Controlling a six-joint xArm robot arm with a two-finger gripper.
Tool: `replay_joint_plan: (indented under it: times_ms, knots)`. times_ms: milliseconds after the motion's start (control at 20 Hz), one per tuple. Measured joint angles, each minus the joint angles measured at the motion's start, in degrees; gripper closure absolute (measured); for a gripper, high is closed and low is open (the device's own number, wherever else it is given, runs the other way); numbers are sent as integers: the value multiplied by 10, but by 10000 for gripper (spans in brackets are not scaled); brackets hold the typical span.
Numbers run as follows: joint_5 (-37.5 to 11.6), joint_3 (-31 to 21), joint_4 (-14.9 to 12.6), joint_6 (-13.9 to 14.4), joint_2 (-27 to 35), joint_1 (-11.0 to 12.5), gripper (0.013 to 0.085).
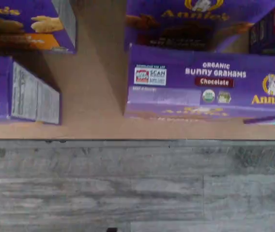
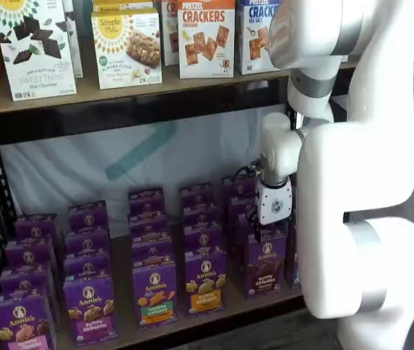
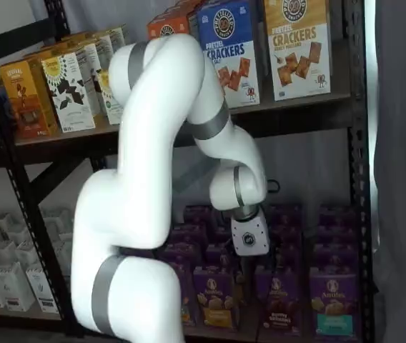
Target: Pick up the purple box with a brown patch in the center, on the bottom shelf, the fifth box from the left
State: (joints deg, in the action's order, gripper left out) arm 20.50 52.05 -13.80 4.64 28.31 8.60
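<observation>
The purple box [image 2: 266,265] stands at the front of its column on the bottom shelf [image 2: 221,312], with a dark brown picture mid-front. In the wrist view its top face [image 1: 207,84] reads "Organic Bunny Grahams Chocolate", close to the board's front edge [image 1: 94,130]. It also shows in a shelf view [image 3: 275,303]. The gripper [image 2: 267,227] hangs just in front of this box, its white body [image 3: 249,241] pointing down. The black fingers are dark against the cartons behind, and they are open.
Purple cartons fill the neighbouring columns: one with an orange band [image 2: 205,281] to the left and one with a teal band [image 3: 332,306] to the right. The upper board [image 2: 119,91] holds cracker boxes. A black rack post [image 3: 360,179] stands at the right. Grey plank floor [image 1: 128,188] lies below.
</observation>
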Motion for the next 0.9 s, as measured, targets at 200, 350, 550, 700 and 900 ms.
replay_joint_plan:
  times_ms: [200, 350, 550, 700, 900]
  knots:
    - [-3, 34, 9, -12, 30, 4, 130]
    - [2, 58, 15, -19, 46, 5, 130]
    - [11, 85, 28, -30, 64, 3, 130]
    - [17, 103, 29, -30, 76, 2, 130]
    - [26, 126, 29, -29, 90, 0, 130]
